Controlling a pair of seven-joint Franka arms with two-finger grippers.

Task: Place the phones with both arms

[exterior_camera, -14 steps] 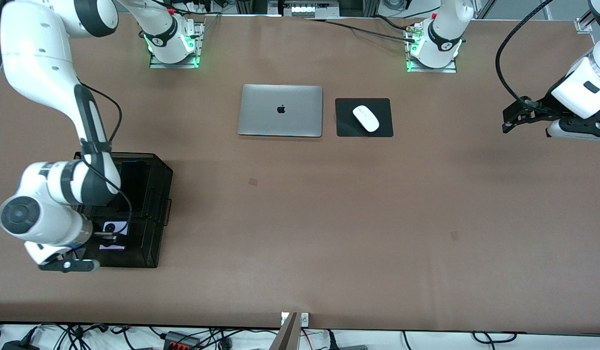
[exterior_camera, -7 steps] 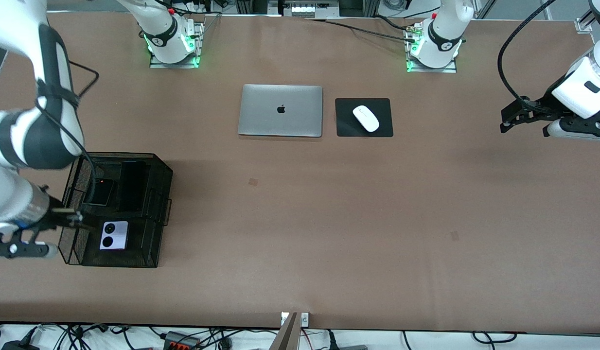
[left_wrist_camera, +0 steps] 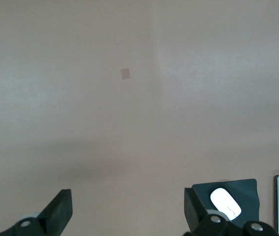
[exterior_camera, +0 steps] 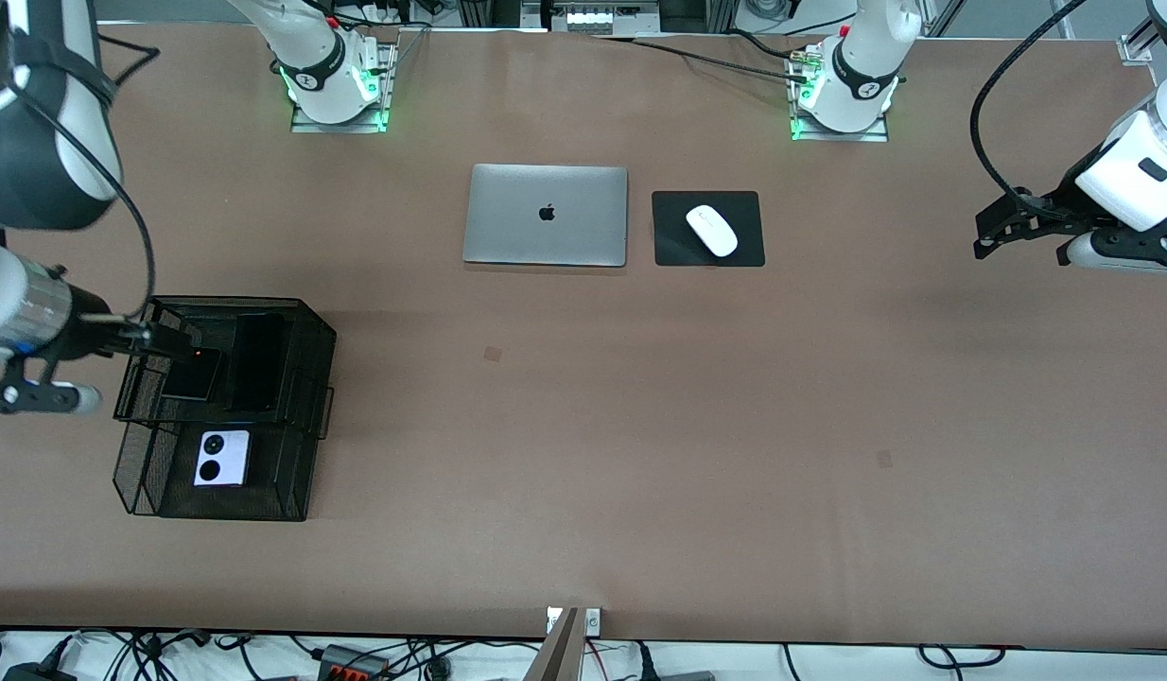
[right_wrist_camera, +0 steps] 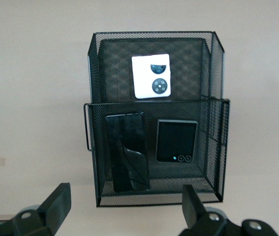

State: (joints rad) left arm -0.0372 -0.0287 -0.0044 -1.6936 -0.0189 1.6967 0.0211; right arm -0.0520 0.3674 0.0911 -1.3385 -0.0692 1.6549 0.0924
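The right gripper (exterior_camera: 163, 338), jaws spread and empty, is held over the upper tier of the black wire-mesh two-tier organiser (exterior_camera: 304, 416). There the long glossy black slab phone (right_wrist_camera: 127, 151) and the squarish black folded phone (right_wrist_camera: 176, 141) lie side by side, apart. The lilac-white phone with two black circles (exterior_camera: 221, 459) lies in the lower tier, nearer the front camera. All three appear placed. The left gripper (exterior_camera: 995, 230), also spread and empty, waits over bare brown table (exterior_camera: 640, 426).
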